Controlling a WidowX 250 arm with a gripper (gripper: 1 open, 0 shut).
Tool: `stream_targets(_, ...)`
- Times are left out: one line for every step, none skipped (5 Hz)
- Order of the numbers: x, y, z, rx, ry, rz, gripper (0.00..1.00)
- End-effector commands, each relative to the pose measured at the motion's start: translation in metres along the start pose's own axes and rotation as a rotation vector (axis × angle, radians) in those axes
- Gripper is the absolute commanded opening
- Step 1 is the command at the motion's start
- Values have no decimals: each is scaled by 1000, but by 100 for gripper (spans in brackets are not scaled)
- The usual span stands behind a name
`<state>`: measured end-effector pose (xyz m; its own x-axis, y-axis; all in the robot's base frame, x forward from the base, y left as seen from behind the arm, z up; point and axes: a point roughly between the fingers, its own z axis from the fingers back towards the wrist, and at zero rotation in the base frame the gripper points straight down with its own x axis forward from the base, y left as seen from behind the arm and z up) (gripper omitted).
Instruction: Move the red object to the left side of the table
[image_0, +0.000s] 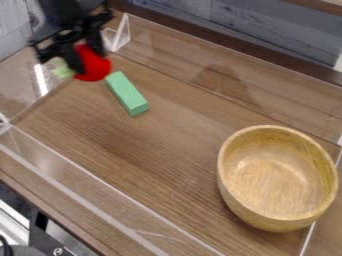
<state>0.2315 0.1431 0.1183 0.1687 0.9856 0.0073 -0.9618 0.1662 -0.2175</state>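
From my place far from the rig, I look at the counter (167, 170) through one camera. The gripper (83, 48) is at the upper left part of the view, and it comes in from the top. It is black, and its fingers are closed on the red fruit (92, 66). So the gripper is narrow, with the fruit held at its lower end. The fruit is round and bright red, and it is blurred a little. On its left side I see the pale green tip (59, 68), which points to the left edge of my view.

I cannot tell with certainty how high the fruit is over the counter, but in my view it covers the left part of it, near the clear wall (36, 103).

Just to the right of the fruit there lies a green block (127, 92). It is long and flat, and it lies at a slant, with its lower end more to the right. In my view, no brown wood shows between the fruit and the block.

The bowl (277, 178) stands well apart from them, at the lower right. It is round, of light wood colour, and much bigger than the fruit. I can see its inside, which is smooth and yellowish.
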Motion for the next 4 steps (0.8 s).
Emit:
stream_targets(24, 15, 1, -26, -68, -4, 0)
stream_targets(36, 29, -13, -17, -97, -18, 0)
stream_targets(41, 38, -33, 1, -134, 14, 0)
stream_targets(42, 44, -56, 16, -165, 46, 0)
